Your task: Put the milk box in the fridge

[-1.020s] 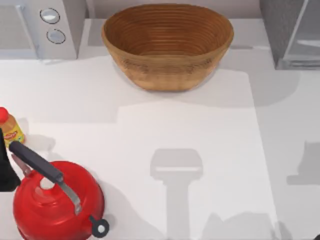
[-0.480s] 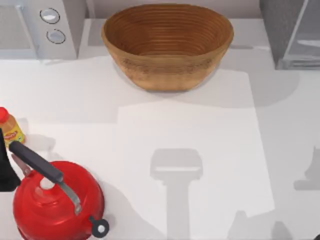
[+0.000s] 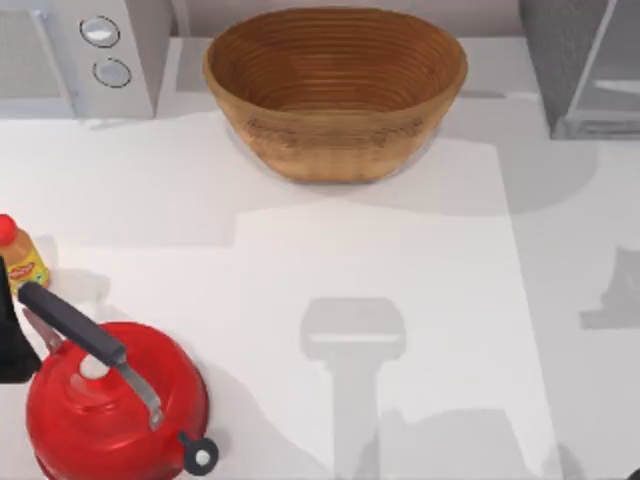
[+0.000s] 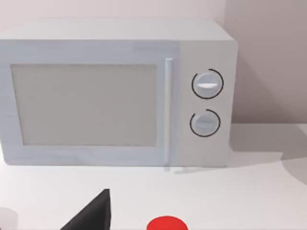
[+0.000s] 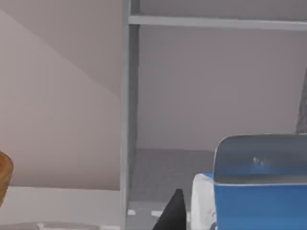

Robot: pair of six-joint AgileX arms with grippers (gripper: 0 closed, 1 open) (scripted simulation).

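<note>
The milk box, blue top over a white lower part, hangs close in front of the right wrist camera. My right gripper is shut on it, and one dark finger shows beside its white side. Right behind it the fridge stands open, showing a pale inner wall, a shelf and a grey floor. In the top view the fridge is the dark-grey cabinet at the back right. My left gripper is parked open at the table's left edge, facing the microwave.
A woven basket stands at the back middle and a light-grey microwave at the back left. A red kettle and an orange bottle sit at the front left beside my left arm.
The arm shadows on the table's right side shifted right and then back left. The basket, kettle, bottle and left arm have not moved.
</note>
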